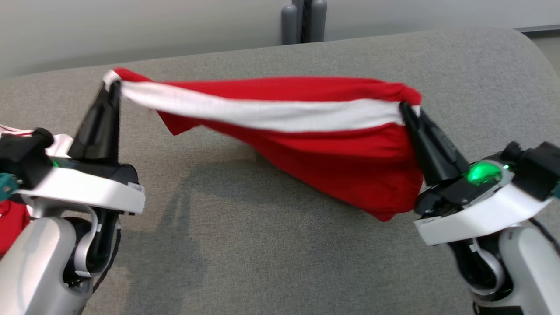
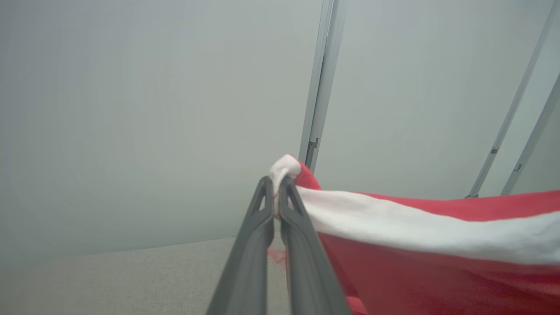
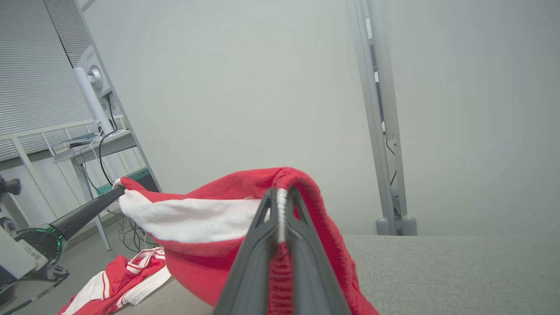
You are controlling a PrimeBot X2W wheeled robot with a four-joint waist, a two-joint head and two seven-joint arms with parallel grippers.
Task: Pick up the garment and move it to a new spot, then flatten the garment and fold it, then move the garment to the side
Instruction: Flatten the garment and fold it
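Stretching over the grey table [image 1: 245, 262], the red garment [image 1: 315, 148] with a white band runs from 10 o'clock to 3 o'clock in the head view. Noted: the left gripper [image 1: 114, 86] is clamped on its 10 o'clock end, and the right gripper [image 1: 404, 107] is clamped on its 3 o'clock end. The loose red cloth sags toward 5 o'clock.

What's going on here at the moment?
The robot holds a red garment stretched between both arms over the grey padded surface. The left tool is shut on one end of its white band, the right tool on the other end. The cloth sags in between, not yet laid flat.
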